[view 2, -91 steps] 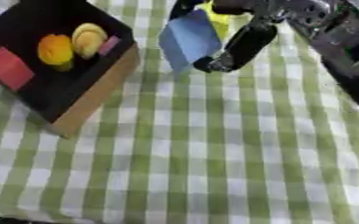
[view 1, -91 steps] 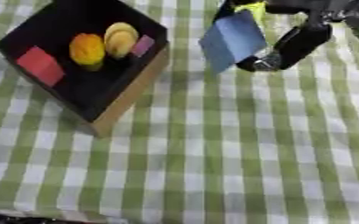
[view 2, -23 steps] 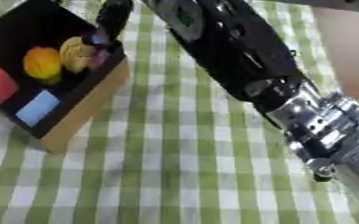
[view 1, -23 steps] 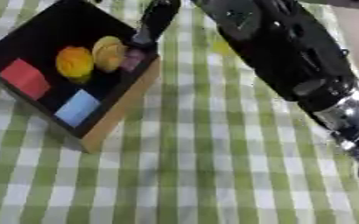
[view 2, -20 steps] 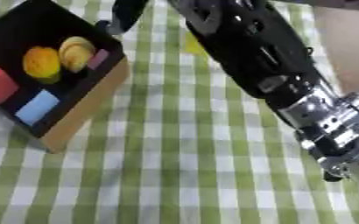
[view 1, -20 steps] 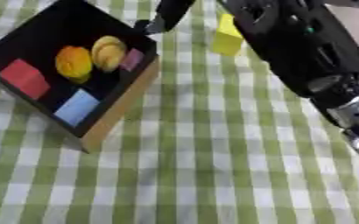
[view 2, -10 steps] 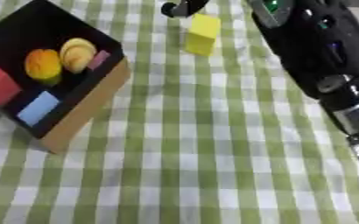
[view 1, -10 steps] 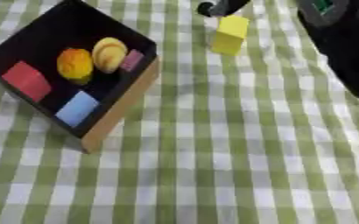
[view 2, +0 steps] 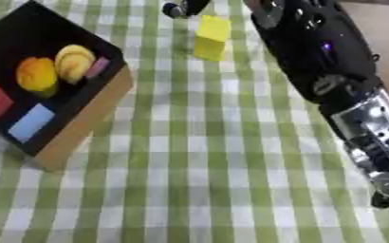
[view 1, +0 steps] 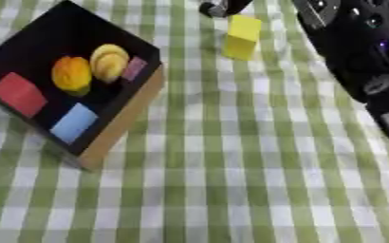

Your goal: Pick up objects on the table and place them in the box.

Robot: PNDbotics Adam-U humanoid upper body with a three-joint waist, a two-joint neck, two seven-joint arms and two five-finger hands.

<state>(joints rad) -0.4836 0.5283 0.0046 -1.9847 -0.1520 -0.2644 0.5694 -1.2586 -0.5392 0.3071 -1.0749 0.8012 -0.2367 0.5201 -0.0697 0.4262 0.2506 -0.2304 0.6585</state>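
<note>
- Nearest to me I see only the green-and-white checked cloth [view 1: 231, 180] over the table, with nothing lying on the near half.
- At left sits the box [view 1: 119, 128], black inside with a tan outer wall, turned at an angle to the checks.
- Inside it, a blue block [view 1: 73, 122] lies nearest, at the box's near corner.
- A red block [view 1: 17, 94] lies to its left, by the box's left corner.
- Farther in, an orange round thing [view 1: 71, 74] and a yellow round thing [view 1: 109, 61] lie touching each other, with a small pink piece [view 1: 134, 68] just right of the yellow one, against the wall.
- My right arm [view 2: 322, 61] runs up the right side, from the near right to the far edge.
- At the far side, right of the box and well apart from it, a yellow block [view 1: 242, 36] stands upright on the cloth.
- Just beyond that block, at the top edge, I see only a dark tip of my right hand [view 1: 214, 7]; it is not touching the block, and I cannot tell whether it is released or clenched.
- My left hand shows in neither view.
</note>
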